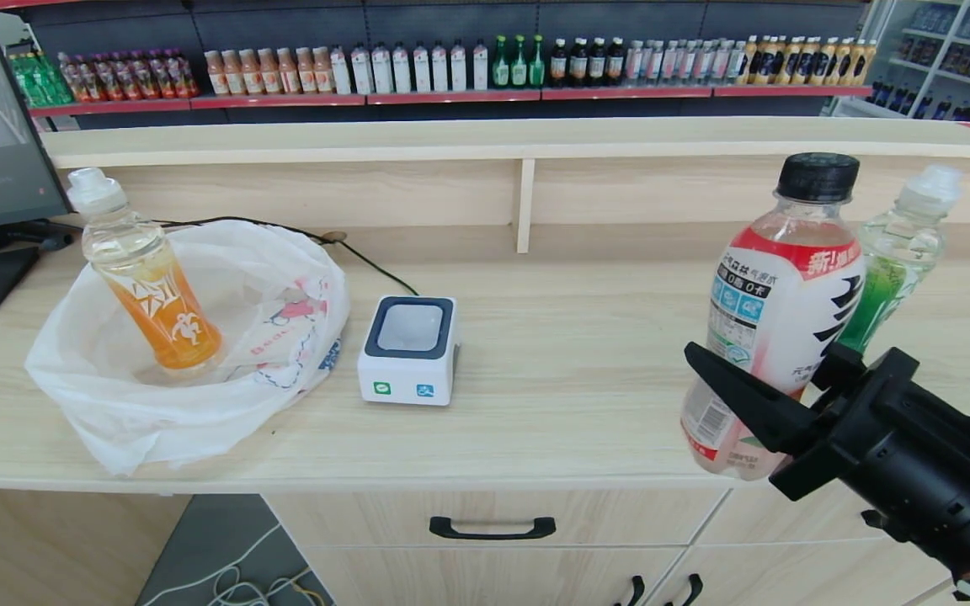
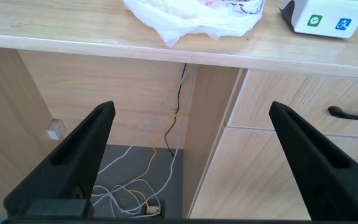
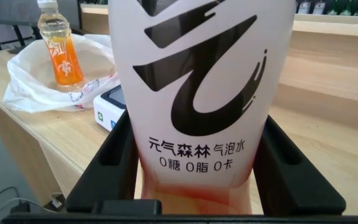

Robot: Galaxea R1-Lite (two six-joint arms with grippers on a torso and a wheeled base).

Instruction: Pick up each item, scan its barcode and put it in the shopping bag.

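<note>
Where counter [image 1: 569, 379] edge meets drawers [image 2: 303, 149], left gripper [image 2: 191, 118] hangs with fingers [image 2: 73, 155] spread, cables [image 2: 135, 186] below in its wrist view. Right gripper [image 1: 775, 379] clamps black-capped sparkling water bottle [image 1: 775, 278] at counter front edge. Farther: barcode scanner [image 1: 408, 349], orange drink bottle [image 1: 148, 282] upright in shopping bag [image 1: 283, 337].

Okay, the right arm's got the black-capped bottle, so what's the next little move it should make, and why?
Probably carry the black-capped bottle leftward over the scanner, barcode toward its window. The right tool is shut on it well to the right of the scanner, so it looks unscanned, and only the orange bottle stands in the shopping bag.
</note>
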